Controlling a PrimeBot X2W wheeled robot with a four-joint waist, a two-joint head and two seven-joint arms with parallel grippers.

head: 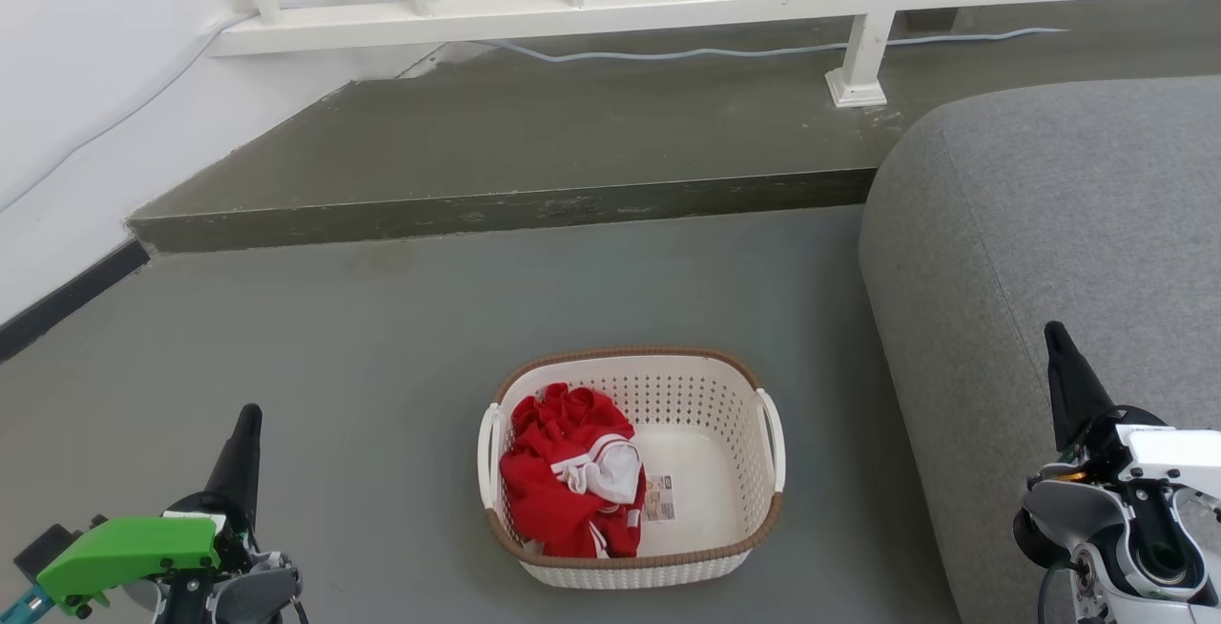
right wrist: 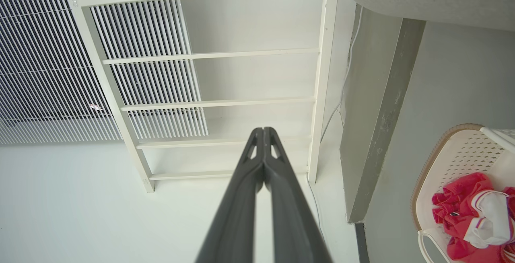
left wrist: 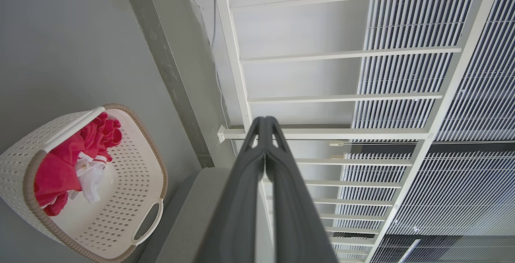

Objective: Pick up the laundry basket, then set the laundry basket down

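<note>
Grey floor [head: 382, 319] lies ahead of you with the grey sofa [head: 1049, 223] on your right. The basket [head: 687, 400] stands upright on that floor near the sofa's left side, between your two arms and well apart from both. A red-and-white garment [head: 563, 481] is heaped in the basket's left half, your left gripper [head: 250, 417] and right gripper [head: 1055, 333] each have their fingers pressed together on nothing, and a small label [head: 659, 498] lies on the basket's bottom just beside the garment.
</note>
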